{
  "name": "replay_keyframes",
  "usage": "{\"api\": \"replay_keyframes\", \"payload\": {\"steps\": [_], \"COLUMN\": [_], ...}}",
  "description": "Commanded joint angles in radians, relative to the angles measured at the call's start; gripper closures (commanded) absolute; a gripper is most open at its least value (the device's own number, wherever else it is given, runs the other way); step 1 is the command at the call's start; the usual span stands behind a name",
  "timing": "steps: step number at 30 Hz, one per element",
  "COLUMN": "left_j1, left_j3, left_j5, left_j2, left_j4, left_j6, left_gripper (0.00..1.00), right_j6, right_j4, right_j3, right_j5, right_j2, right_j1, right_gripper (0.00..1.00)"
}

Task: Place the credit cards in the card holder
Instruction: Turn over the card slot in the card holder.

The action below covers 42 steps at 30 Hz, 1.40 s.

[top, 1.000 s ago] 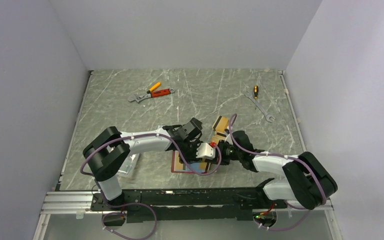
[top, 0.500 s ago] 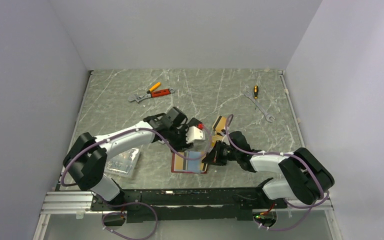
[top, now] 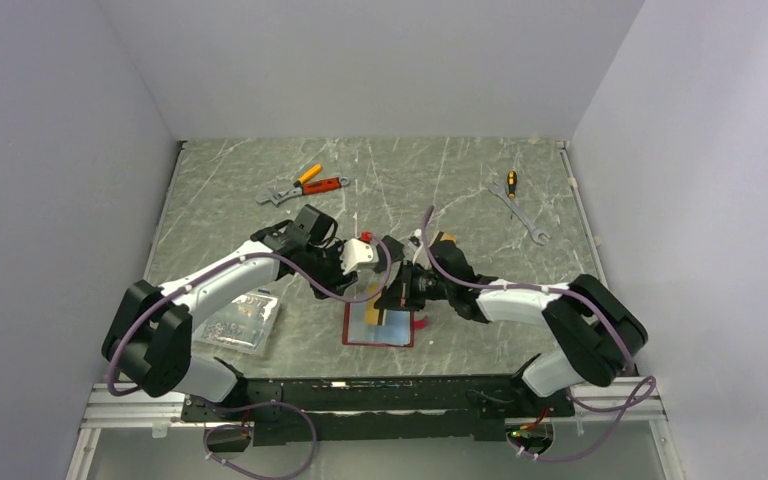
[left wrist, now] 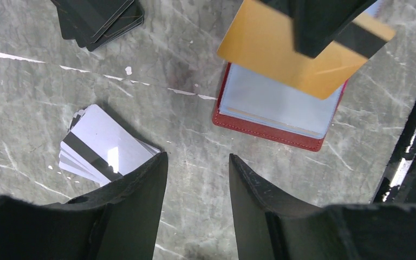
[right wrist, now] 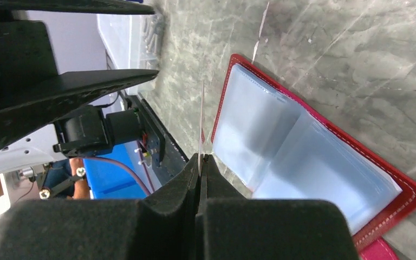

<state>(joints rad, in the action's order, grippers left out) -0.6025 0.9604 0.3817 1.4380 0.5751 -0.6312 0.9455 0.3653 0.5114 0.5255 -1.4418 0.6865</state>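
Observation:
The red card holder (top: pixel 400 338) lies open on the table, its bluish lining up; it also shows in the left wrist view (left wrist: pixel 273 132) and the right wrist view (right wrist: pixel 303 162). My right gripper (top: pixel 392 298) (right wrist: pixel 201 157) is shut on an orange-gold credit card (left wrist: pixel 271 49), held just above the holder's left page; in the right wrist view the card (right wrist: pixel 202 119) is edge-on. My left gripper (top: pixel 363 272) (left wrist: pixel 196 158) is open and empty, above bare table left of the holder. A stack of silver-white credit cards (left wrist: pixel 100 146) with a dark stripe lies by its left finger.
A stack of black flat rectangles (left wrist: pixel 97 16) lies beyond the silver cards. A clear plastic box (top: pixel 240 322) sits at the near left. An adjustable wrench and an orange-handled tool lie at the back left, a wrench (top: pixel 523 215) and a screwdriver (top: pixel 510 183) at the back right.
My left gripper has drawn back left, off the card holder. My right gripper has moved left with the orange-gold card, over the open holder.

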Motion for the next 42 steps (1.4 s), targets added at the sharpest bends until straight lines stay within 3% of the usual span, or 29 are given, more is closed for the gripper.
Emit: {"api": "replay_keyframes", "payload": {"steps": [1, 9, 17, 30, 42], "left_j1": [0.002, -0.028, -0.121, -0.152, -0.176], "left_j3": [-0.014, 0.010, -0.066, -0.116, -0.130], "left_j5": [0.063, 0.109, 0.030, -0.044, -0.068], "left_j2": [-0.050, -0.006, 0.088, 0.136, 0.144], "left_j4": [0.010, 0.015, -0.054, -0.102, -0.116], "left_j6": [-0.032, -0.071, -0.157, -0.156, -0.159], "left_gripper": [0.49, 0.49, 0.53, 0.56, 0.57], "right_j6": [-0.035, -0.062, -0.055, -0.036, -0.017], "right_j4": [-0.003, -0.044, -0.014, 0.053, 0.182], "right_j3": [0.047, 0.046, -0.037, -0.098, -0.072], "right_j5": [0.020, 0.018, 0.017, 0.042, 0.184], "right_j2": [-0.066, -0.068, -0.049, -0.065, -0.210], "right_j1": [0.019, 0.009, -0.008, -0.008, -0.033], "right_gripper": [1.00, 1.00, 1.00, 1.00, 1.00]}}
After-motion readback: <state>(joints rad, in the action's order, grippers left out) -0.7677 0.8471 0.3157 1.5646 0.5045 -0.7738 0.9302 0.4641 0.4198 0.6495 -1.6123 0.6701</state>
